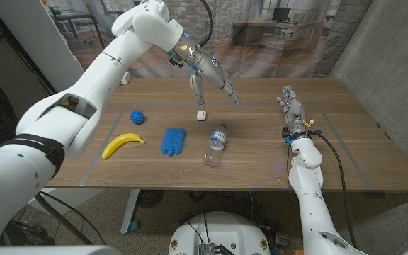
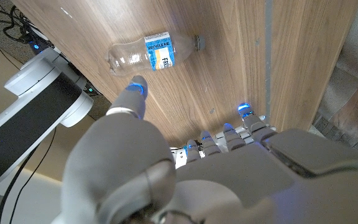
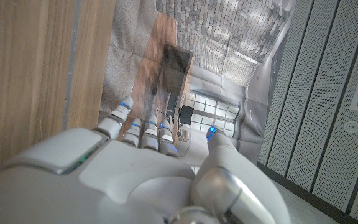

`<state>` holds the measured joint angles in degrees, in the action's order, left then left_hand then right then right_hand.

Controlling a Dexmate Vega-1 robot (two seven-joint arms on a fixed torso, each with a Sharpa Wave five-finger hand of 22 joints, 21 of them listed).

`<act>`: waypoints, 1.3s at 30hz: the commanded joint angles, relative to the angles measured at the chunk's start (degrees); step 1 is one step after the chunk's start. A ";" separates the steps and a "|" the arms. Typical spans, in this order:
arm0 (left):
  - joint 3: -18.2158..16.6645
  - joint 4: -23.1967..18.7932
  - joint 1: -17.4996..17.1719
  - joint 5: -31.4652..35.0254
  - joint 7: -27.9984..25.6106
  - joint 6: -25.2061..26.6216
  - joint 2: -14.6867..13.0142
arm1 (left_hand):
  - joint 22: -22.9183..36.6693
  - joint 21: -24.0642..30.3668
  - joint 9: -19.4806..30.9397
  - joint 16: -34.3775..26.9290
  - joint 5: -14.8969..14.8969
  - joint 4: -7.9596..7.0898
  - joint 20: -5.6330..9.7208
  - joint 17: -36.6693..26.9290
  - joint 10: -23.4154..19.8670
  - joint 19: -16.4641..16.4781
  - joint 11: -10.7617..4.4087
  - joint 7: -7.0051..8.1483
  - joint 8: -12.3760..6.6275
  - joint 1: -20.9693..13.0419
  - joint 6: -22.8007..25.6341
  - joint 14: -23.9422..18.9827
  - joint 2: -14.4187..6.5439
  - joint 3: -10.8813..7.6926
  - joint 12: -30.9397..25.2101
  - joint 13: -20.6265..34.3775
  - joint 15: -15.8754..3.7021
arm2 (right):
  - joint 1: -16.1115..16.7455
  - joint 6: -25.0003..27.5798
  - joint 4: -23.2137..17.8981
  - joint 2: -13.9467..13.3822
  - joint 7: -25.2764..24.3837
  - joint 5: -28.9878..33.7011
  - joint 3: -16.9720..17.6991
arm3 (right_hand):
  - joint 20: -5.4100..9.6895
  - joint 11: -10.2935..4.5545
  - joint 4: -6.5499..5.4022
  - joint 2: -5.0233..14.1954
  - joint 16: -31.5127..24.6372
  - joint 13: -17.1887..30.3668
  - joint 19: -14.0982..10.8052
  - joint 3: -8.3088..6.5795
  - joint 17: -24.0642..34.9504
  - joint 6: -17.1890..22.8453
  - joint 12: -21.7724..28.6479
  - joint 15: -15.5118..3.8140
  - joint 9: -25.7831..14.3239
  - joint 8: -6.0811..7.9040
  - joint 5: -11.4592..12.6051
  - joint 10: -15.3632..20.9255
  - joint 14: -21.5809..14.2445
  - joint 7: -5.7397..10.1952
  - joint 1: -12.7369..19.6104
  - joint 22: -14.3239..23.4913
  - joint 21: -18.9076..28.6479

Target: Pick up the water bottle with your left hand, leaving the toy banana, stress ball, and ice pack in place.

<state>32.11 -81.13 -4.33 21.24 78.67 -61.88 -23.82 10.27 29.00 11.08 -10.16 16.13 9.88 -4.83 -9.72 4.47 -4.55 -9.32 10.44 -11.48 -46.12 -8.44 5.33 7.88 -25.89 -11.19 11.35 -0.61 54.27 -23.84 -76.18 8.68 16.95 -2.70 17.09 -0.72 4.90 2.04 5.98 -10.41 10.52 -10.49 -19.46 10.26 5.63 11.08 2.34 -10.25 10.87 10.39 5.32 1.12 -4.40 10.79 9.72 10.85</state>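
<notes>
The left hand point(image 1: 207, 74) hung above the table's point(image 1: 360, 152) far middle, fingers spread wide and holding nothing; the approach step seemed in hand. The water bottle point(image 1: 217, 141) lay on its side near the front edge, apparently empty; the next move called for descending over it. The right hand point(image 1: 292, 110) waited with fingers apart, empty.

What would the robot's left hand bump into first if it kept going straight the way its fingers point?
Probably the water bottle. The left hand hangs above the table with fingers angled down, and the left wrist view shows the bottle lying on its side just ahead. Depth is unclear; it might meet bare wood first.
</notes>
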 commanded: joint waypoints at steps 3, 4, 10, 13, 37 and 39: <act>0.99 2.34 0.38 1.90 -0.68 -5.37 1.58 | 0.28 -0.38 0.35 -0.01 0.10 -0.13 0.57 -0.35 0.59 -0.71 0.03 0.30 -0.25 -1.38 -0.71 0.96 -0.23 0.22 0.16 0.20 0.02 | 0.80 0.62 -1.11 0.21 -0.86 0.45 0.09 | 0.07 -0.06 -0.19 -0.25 -0.46 0.21 -0.42 0.24 0.21 0.62 0.19 0.28 -0.28 0.30 0.11 0.41 -0.25 -0.09 -0.36 0.22 0.40; 1.20 2.46 0.36 1.77 -0.57 -5.71 1.57 | 0.28 -0.60 0.37 0.03 0.07 -0.15 0.71 -0.35 0.93 -1.11 0.08 0.15 -0.23 -1.64 -0.99 1.24 -0.35 0.22 0.24 0.21 0.08 | 0.80 0.57 -1.04 0.22 -0.83 0.38 0.12 | 0.07 -0.02 -0.21 -0.26 -0.47 0.21 -0.42 0.25 0.21 0.63 0.18 0.29 -0.28 0.30 0.11 0.41 -0.27 -0.10 -0.40 0.22 0.40; 0.32 2.38 -0.48 3.29 -1.94 -9.23 1.96 | 0.31 -0.93 0.44 -0.04 -0.09 -0.25 1.61 -0.35 1.37 -1.31 0.19 0.15 -0.39 -2.47 -1.46 1.59 -0.63 0.34 0.20 0.27 -0.24 | 0.85 0.66 -1.06 0.17 -0.92 0.56 0.10 | 0.04 -0.02 -0.24 -0.27 -0.45 0.21 -0.42 0.28 0.21 0.67 0.19 0.28 -0.28 0.30 0.12 0.46 -0.26 -0.14 -0.50 0.22 0.40; 0.40 2.34 -0.64 3.56 -2.05 -9.86 1.96 | 0.33 -1.01 0.47 -0.09 -0.18 -0.32 2.26 -0.35 1.60 -1.22 0.39 0.10 -0.45 -2.86 -1.74 1.69 -0.86 0.39 0.18 0.30 -0.16 | 0.81 0.58 -0.98 0.14 -0.87 0.52 0.11 | 0.06 0.01 -0.24 -0.28 -0.45 0.21 -0.42 0.28 0.20 0.68 0.18 0.30 -0.28 0.29 0.13 0.46 -0.27 -0.12 -0.53 0.22 0.40; -1.31 0.21 -3.39 7.96 -3.81 -15.66 1.77 | 0.41 -1.64 0.69 -0.40 -0.82 -0.78 1.04 -0.30 1.59 -0.86 1.05 -0.43 -1.48 -5.41 -1.53 1.72 -2.77 0.68 -0.38 0.46 -0.26 | 0.50 0.31 -0.82 -0.04 -0.91 0.62 -0.05 | 0.14 0.06 -0.10 -0.35 -0.36 0.22 -0.41 0.26 0.10 0.69 0.15 0.30 -0.29 0.22 0.19 0.49 -0.25 -0.18 -0.54 0.21 0.38; -1.12 0.28 -3.40 7.95 -3.79 -15.67 1.70 | 0.41 -1.68 0.70 -0.40 -0.86 -0.80 1.06 -0.30 1.57 -0.81 1.00 -0.35 -1.55 -5.59 -1.48 1.72 -2.89 0.72 -0.41 0.46 -0.29 | 0.55 0.37 -0.89 -0.06 -0.94 0.67 -0.05 | 0.14 0.04 -0.09 -0.36 -0.36 0.22 -0.40 0.27 0.09 0.70 0.15 0.30 -0.29 0.21 0.20 0.50 -0.26 -0.18 -0.55 0.21 0.38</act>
<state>31.56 -80.27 -6.77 27.37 75.45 -75.61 -22.20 10.54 27.71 11.61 -10.17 15.40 9.16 -3.29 -9.86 6.08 -5.24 -8.47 10.24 -12.80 -50.97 -10.04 6.93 5.01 -25.19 -11.19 11.61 -1.04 54.85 -23.44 -77.03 8.71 16.11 -2.17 17.13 -0.72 4.90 1.79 5.60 -10.41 10.52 -10.49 -19.21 10.26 5.94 11.08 2.34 -10.25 10.87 10.39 5.32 1.12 -4.71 10.42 9.72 10.86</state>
